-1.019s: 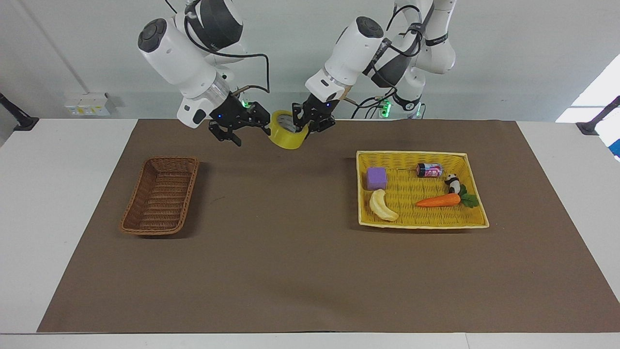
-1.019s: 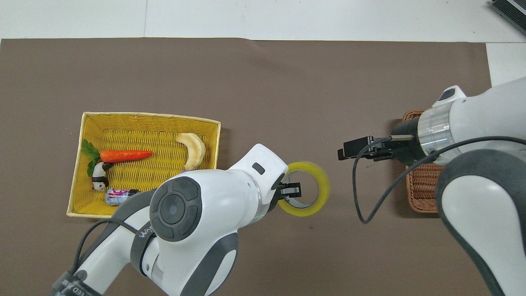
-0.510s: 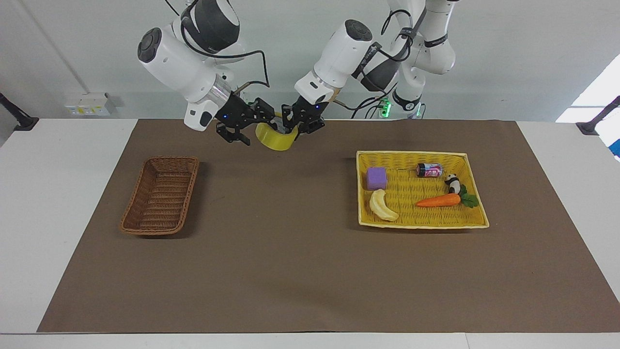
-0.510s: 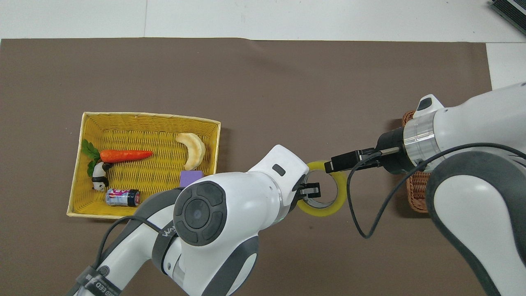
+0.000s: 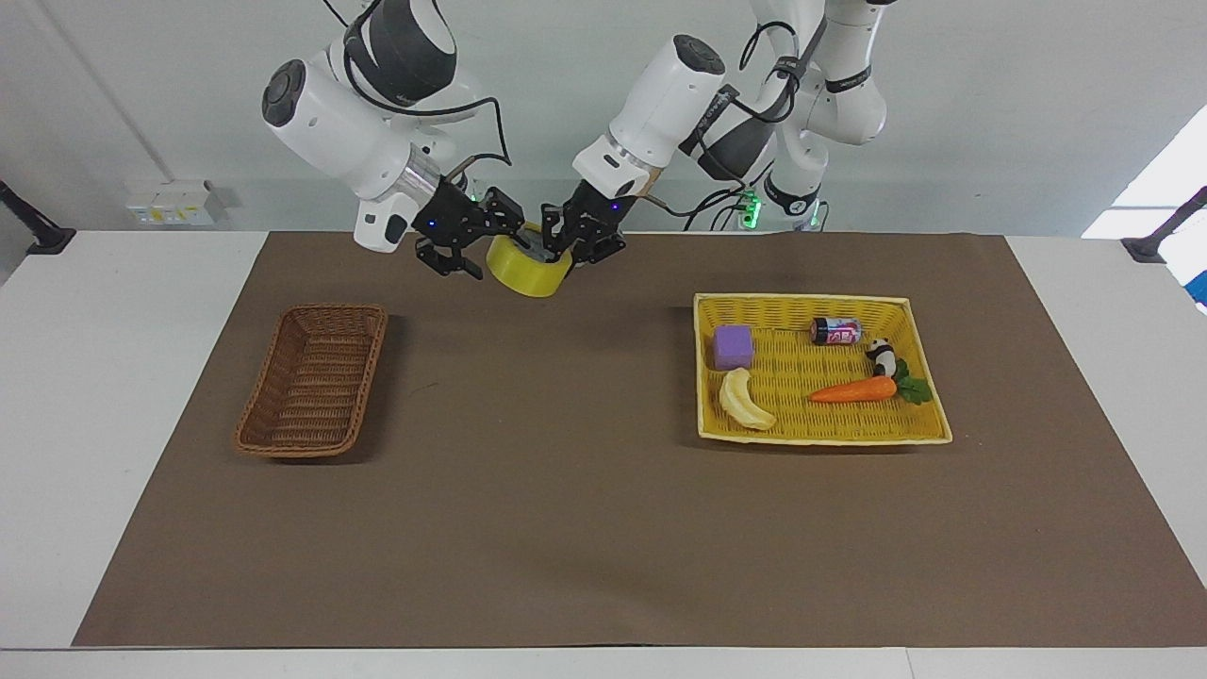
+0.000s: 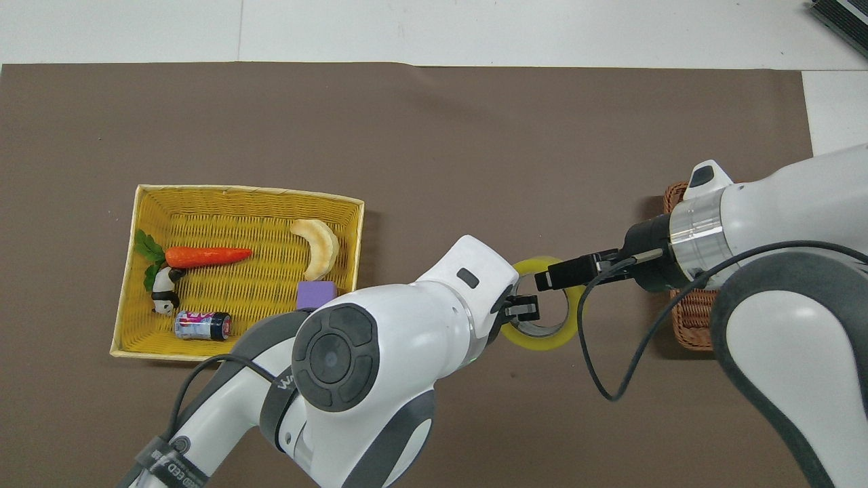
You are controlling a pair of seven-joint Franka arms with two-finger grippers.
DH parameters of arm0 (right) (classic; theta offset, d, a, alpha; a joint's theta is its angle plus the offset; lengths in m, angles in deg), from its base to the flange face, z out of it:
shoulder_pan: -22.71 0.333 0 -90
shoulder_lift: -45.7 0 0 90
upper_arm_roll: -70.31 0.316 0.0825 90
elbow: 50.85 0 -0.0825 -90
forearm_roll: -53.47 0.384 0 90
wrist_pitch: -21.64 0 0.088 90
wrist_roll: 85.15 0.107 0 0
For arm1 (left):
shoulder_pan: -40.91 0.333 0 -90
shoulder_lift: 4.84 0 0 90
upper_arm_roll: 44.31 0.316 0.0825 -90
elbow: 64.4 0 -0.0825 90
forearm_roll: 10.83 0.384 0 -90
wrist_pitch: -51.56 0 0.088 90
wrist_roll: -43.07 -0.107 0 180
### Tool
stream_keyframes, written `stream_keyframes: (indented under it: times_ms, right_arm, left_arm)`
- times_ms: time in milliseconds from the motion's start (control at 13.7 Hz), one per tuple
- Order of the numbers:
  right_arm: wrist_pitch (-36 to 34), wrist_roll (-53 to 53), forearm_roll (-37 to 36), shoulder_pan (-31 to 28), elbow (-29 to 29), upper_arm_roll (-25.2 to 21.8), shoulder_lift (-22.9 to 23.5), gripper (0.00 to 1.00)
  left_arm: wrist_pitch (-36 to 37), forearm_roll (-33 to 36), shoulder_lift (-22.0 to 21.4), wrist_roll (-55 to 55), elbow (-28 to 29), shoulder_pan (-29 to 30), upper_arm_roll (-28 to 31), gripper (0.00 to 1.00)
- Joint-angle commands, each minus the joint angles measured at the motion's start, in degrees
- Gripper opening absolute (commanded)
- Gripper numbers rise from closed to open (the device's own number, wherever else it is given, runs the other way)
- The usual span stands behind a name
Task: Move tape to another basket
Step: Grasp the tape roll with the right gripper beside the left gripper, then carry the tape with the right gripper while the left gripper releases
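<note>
I hold the wide roll of translucent yellow-green packing tape (image 5: 528, 265) in the air over the brown mat, between the narrow dark-brown woven wicker basket (image 5: 313, 379) and the flat bright yellow woven tray (image 5: 818, 434); my left gripper (image 5: 558, 239) has its fingers clamped on the roll's wall, one finger inside the grey-white core. I judge the roll light, stiff and smooth-skinned, so the wall is the correct place to take hold. My right gripper (image 5: 490, 247) is level with the roll at its other edge; its fingers are wide apart and just starting to close. Both arms lean in toward each other, wrists angled down.
</note>
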Motion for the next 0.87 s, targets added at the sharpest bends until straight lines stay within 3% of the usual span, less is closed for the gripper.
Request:
stream_keyframes:
  times_ms: [0, 73, 146, 218, 291, 437, 801]
  right_arm:
    - [0.8, -1.2, 0.3, -0.6, -1.8, 0.1, -1.4, 0.00]
    - [0.9, -0.9, 0.3, -0.4, -1.6, 0.1, -1.4, 0.00]
    - [0.9, -0.8, 0.3, -0.3, -1.5, 0.1, -1.3, 0.00]
    - [0.9, -0.8, 0.3, -0.3, -1.3, 0.1, -1.2, 0.00]
    - [0.9, -0.8, 0.3, -0.3, -1.1, 0.1, -1.0, 0.00]
    - [0.9, -0.9, 0.3, -0.4, -0.6, 0.1, -0.7, 0.00]
    - [1.2, -2.0, -3.7, -4.4, 1.1, 0.0, 0.7, 0.00]
  left_arm:
    - [-0.9, -1.2, 0.3, 0.3, -1.1, -0.7, 0.6, 0.00]
    - [-1.2, -1.1, 0.3, -0.1, -1.1, -0.5, 0.6, 0.02]
    - [-1.3, -1.1, 0.3, -0.2, -1.1, -0.6, 0.6, 0.20]
    - [-2.0, -1.3, 0.2, 0.9, -1.0, -0.7, 0.6, 0.59]
    - [-2.2, -1.3, -0.1, 1.8, -0.8, -0.7, 0.6, 0.67]
    - [-2.1, -1.3, -0.6, 6.4, -0.9, -0.6, 0.6, 1.00]
    - [-0.9, -1.3, -3.7, 12.3, -0.5, 1.5, 0.7, 1.00]
